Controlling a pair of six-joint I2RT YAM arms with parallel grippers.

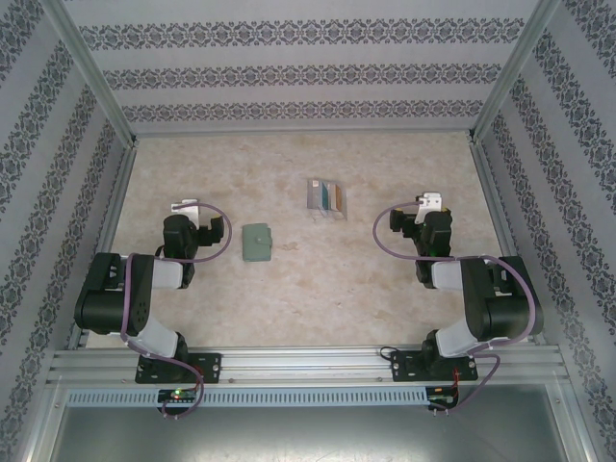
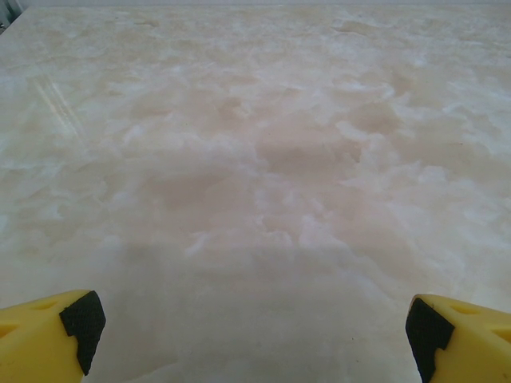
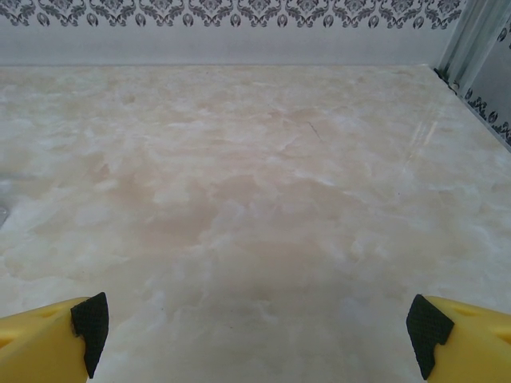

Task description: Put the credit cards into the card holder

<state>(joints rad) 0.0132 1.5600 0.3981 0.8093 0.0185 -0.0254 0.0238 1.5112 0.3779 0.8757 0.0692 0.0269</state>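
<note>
Card holder (image 1: 257, 243) lies flat, long axis seemingly near-to-far.

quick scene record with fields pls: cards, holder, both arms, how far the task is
card holder: flat on the table, between the two arms, nearer the left one
credit cards: grouped together, farther back and to the right of the holder, apart from it
clear box: seems to hold the cards
left jaws: open, empty, over bare table
right jaws: open, empty, over bare table
progress: cards not yet in the holder
</note>
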